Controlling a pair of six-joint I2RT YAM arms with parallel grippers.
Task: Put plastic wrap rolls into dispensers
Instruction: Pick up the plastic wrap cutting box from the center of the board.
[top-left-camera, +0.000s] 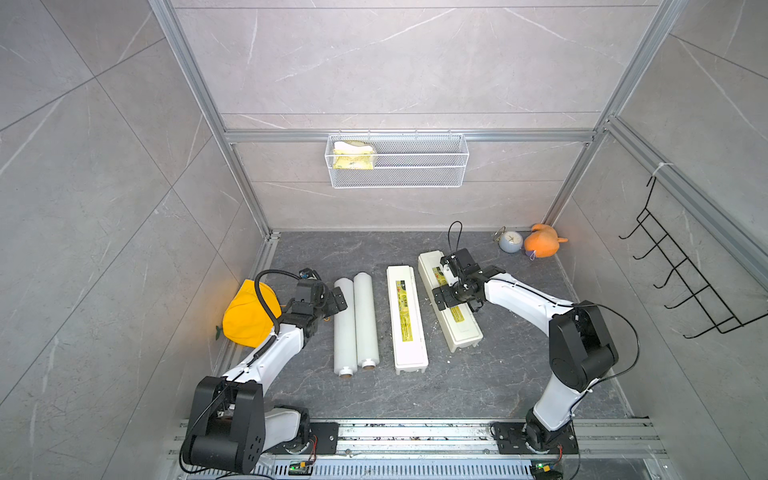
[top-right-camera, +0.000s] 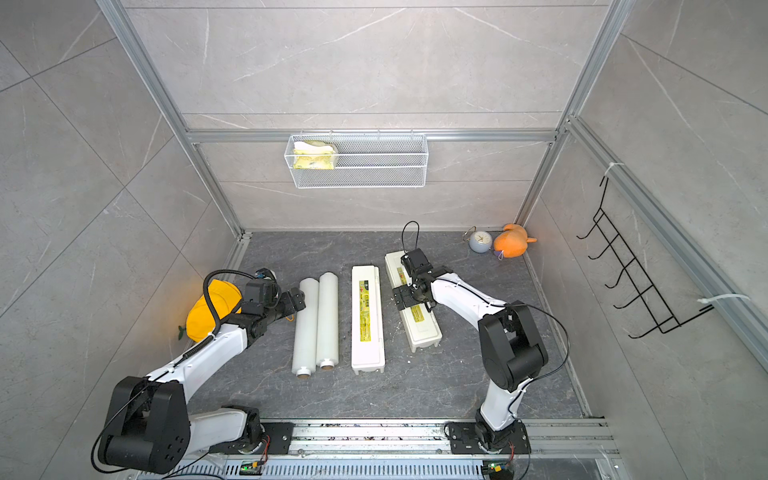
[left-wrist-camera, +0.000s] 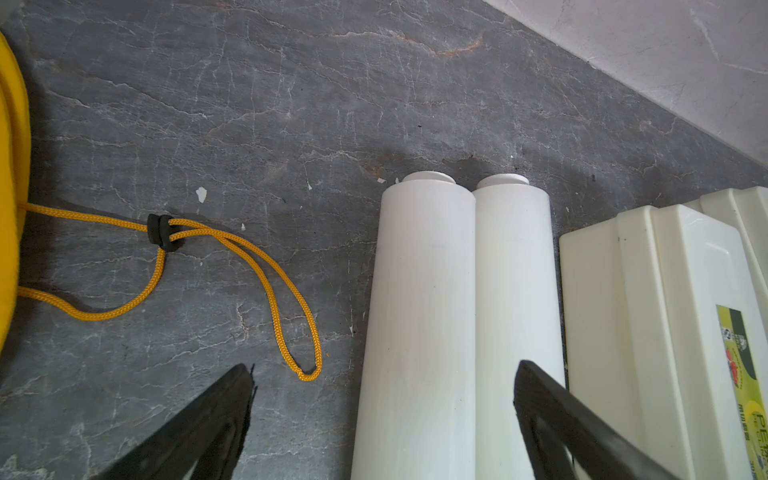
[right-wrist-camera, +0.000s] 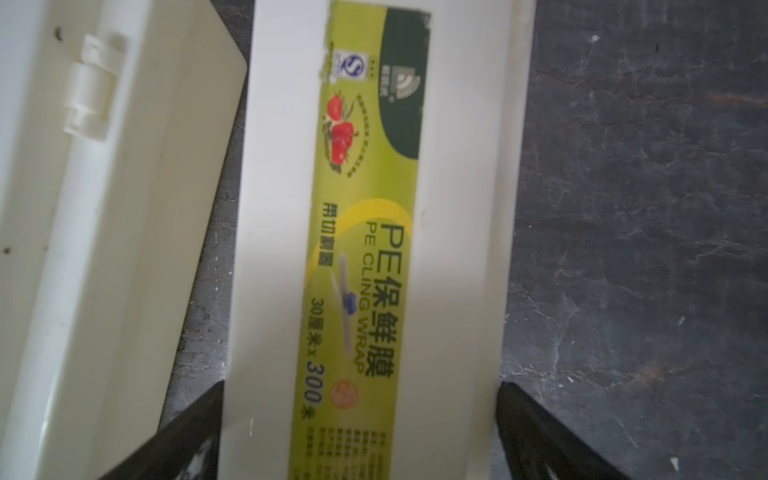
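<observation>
**Top views.** Both rolls (top-left-camera: 344, 328) lie touching on the surface (top-left-camera: 415, 395), outside the dispensers (top-left-camera: 406, 328). The lids are shut, so I judge nothing is loaded yet. My left fingers (top-left-camera: 336, 300) hang released beside the rolls. My right fingers (top-left-camera: 439, 299) stand spread astride the skewed dispenser (top-left-camera: 463, 330), grasping nothing.

**Left wrist.** One finger is over bare surface, the other over the roll next to the dispensers. Risk: closing here could catch both rolls, or pinch the smooth film off-centre so that a roll squirts out and rolls away. The yellow cord (left-wrist-camera: 232, 249) lies near, and a low sweep could snag it.

**Right wrist.** The fingers closely flank the labelled lid (right-wrist-camera: 365, 249). Risk: a squeeze could lift the whole box instead of opening it. The neighbouring dispenser (right-wrist-camera: 83, 249) sits just beside, with the gap narrowing. A finger could jam there or shove it.
</observation>
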